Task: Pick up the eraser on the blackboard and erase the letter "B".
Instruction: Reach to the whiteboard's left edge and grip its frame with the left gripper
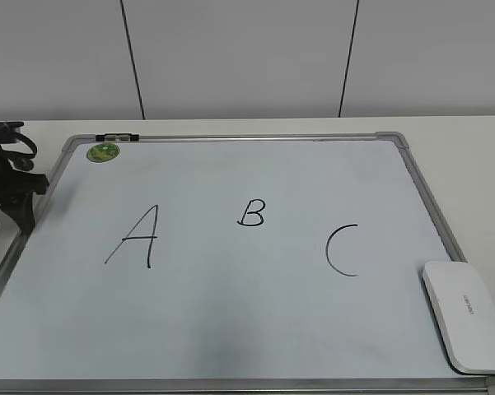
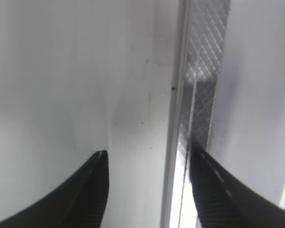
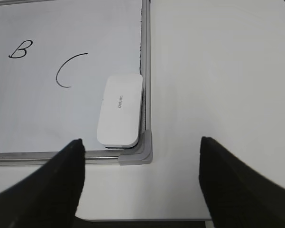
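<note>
Both pairs of jaws stand apart and hold nothing. The right gripper point(image 3: 141, 183) hangs over the bare tabletop point(image 3: 218, 71) just off the near right corner of the blackboard point(image 1: 231, 337), with its two dark fingers spread wide in the right wrist view. The eraser point(image 1: 467, 315) lies a little beyond them on that near right corner of the board, a white rounded block with its long side along the right frame and its near end against the grey corner cap point(image 3: 140, 151).

Farther in, the curved "C" point(image 1: 341, 250) sits just left of the eraser. The letter "B" point(image 1: 251, 213) is at the middle of the board, left of and beyond the "C", and the taller "A" point(image 1: 136, 236) stands well to the left. All three are intact, so no wiping has begun.

The left gripper point(image 2: 148, 190) straddles the board's left frame at the left edge of the scene, about to close on it. At the far left corner rest a round green magnet point(image 1: 104, 151) and a small marker point(image 1: 117, 137).

The step in hand appears to be the left gripper taking hold of the board's left frame. The next move likely calls for the right gripper to advance and lower over the block, close across its narrow width, lift it, and carry it left past the "C" without smearing it.
</note>
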{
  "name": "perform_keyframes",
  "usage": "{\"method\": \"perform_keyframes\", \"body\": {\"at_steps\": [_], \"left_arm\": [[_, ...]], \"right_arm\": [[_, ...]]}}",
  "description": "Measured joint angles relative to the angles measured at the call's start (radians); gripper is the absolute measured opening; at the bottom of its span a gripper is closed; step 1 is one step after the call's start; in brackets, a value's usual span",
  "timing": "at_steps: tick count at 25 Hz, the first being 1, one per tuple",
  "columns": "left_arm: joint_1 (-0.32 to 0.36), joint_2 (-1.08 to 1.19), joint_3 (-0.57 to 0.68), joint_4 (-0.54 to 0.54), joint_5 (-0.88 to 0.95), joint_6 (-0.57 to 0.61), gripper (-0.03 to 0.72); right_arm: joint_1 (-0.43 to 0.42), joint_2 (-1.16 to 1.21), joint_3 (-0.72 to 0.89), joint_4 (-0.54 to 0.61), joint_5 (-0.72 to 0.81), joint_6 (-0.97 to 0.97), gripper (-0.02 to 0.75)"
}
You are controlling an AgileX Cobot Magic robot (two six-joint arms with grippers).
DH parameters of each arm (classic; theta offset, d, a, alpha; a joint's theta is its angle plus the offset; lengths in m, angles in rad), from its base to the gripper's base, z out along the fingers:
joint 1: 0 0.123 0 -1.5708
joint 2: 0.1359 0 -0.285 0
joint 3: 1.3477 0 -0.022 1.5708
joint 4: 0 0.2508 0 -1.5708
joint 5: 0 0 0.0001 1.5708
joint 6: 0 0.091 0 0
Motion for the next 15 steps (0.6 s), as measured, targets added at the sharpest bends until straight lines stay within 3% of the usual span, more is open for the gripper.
{"method": "perform_keyframes", "body": {"at_steps": [4, 7, 15], "left_arm": [[0.000, 0.008, -0.010, -0.003, 0.006, 0.002, 0.404], [0.000, 0.010, -0.010, -0.011, 0.007, 0.002, 0.359], [-0.002, 0.012, -0.012, -0.045, 0.007, 0.004, 0.054]], "right_arm": [[0.000, 0.000, 0.000, 0.000, 0.000, 0.000, 0.555], [0.000, 0.000, 0.000, 0.000, 0.000, 0.000, 0.555], [0.000, 0.000, 0.000, 0.000, 0.000, 0.000, 0.555]]}}
